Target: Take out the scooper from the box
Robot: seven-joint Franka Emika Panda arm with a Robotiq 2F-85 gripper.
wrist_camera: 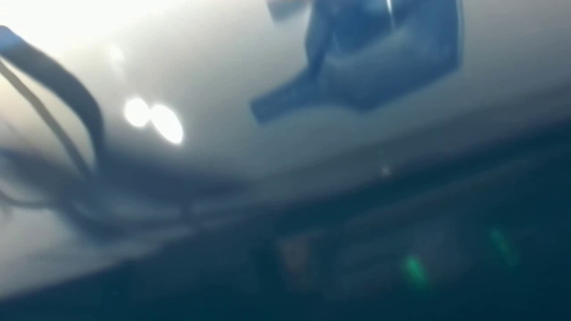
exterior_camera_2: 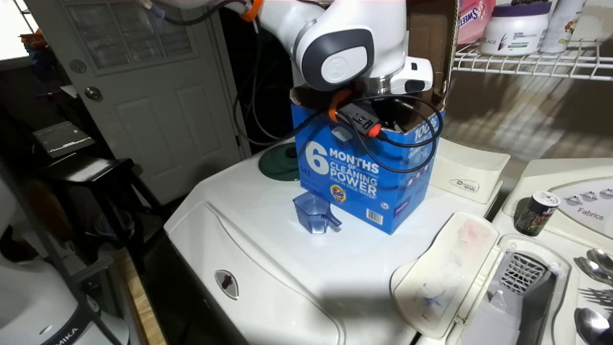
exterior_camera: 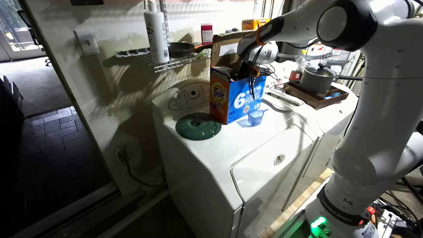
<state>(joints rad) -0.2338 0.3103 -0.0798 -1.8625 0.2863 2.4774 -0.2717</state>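
A blue Tide box (exterior_camera: 246, 96) stands upright on the white washing machine, its brown cardboard flap (exterior_camera_2: 428, 43) raised at the back. My gripper (exterior_camera: 244, 70) reaches down into the open top of the box. Its fingers are hidden behind the box walls; it is shut, and whether anything is between them cannot be seen. Outside, close to the front of the box, a translucent blue scooper (exterior_camera_2: 313, 213) rests on the machine top. The wrist view is blurred, with the scooper (wrist_camera: 383, 58) at the top and dark blue below. What lies inside the box is hidden.
Black cables (exterior_camera_2: 407, 170) loop from the wrist across the box front. A green lid (exterior_camera: 198, 126) lies beside the box. A pot (exterior_camera: 317, 79) sits in a brown tray. A wire shelf (exterior_camera: 185, 59) holds a pan. An open dispenser (exterior_camera_2: 445, 278) and a black can (exterior_camera_2: 537, 213) stand nearby.
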